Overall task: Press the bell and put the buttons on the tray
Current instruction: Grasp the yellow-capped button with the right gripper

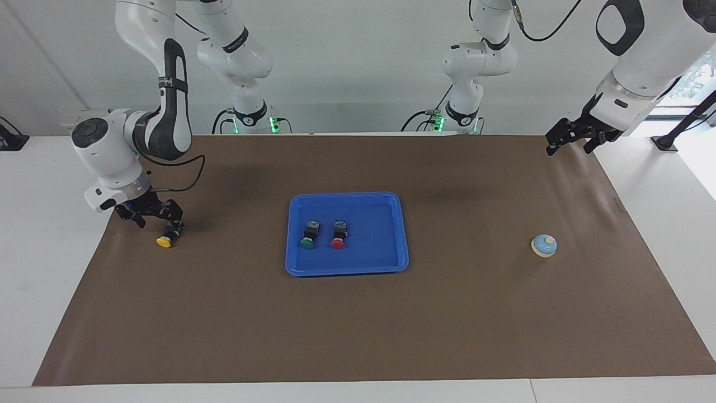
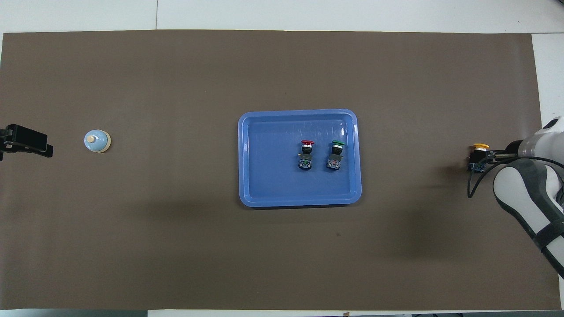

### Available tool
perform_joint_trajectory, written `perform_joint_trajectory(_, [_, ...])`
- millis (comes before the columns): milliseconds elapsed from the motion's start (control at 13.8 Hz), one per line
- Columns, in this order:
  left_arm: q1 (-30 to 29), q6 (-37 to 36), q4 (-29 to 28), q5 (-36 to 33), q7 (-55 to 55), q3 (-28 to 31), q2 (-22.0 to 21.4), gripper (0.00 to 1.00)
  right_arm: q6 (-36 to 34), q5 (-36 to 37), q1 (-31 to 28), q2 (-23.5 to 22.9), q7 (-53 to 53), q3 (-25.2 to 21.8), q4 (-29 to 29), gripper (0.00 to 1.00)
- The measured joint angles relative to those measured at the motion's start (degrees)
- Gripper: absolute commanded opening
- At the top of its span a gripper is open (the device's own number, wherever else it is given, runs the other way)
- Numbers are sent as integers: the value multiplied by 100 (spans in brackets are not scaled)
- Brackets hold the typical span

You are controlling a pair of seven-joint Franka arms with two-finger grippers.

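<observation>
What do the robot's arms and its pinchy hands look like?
Both arms are glossy white with rounded, tube-like segments and dark grey or black panels at the joints. Each ends in a small black gripper: the right gripper and the left gripper. Thin black cables loop along the arms. Round dark caps cover the joints, and green lights glow at the bases.

You get two fixed cameras, both set well back and high. The facing one sits across the table, looking toward the robots at a downward slant; the overhead one looks steeply down from their end. Both share the brown mat (image 1: pixel 358 313), tray (image 1: pixel 404 235) and bell (image 2: pixel 97 141), turned half a turn between views.
</observation>
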State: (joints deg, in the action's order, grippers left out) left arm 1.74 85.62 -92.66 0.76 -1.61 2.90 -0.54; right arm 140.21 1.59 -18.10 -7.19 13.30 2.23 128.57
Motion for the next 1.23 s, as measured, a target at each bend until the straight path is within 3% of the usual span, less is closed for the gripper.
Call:
perform_joint_trajectory(217, [0, 0, 0, 0, 0, 0, 0, 100, 198, -1, -20, -7, 0, 7, 180, 100])
perform_joint_trajectory(290, [0, 0, 0, 0, 0, 0, 0, 100, 213, -2, -30, -13, 0, 6, 203, 95])
perform_joint_trajectory(362, [0, 0, 0, 0, 0, 0, 0, 100, 229, -3, -30, -30, 0, 6, 215, 72])
perform_joint_trajectory(507, [0, 0, 0, 0, 0, 0, 0, 100, 289, -3, -30, -68, 0, 6, 221, 0])
perform_joint_trajectory(1231, [0, 0, 0, 0, 0, 0, 0, 100, 58, -5, 122, -67, 1, 95, 32, 0])
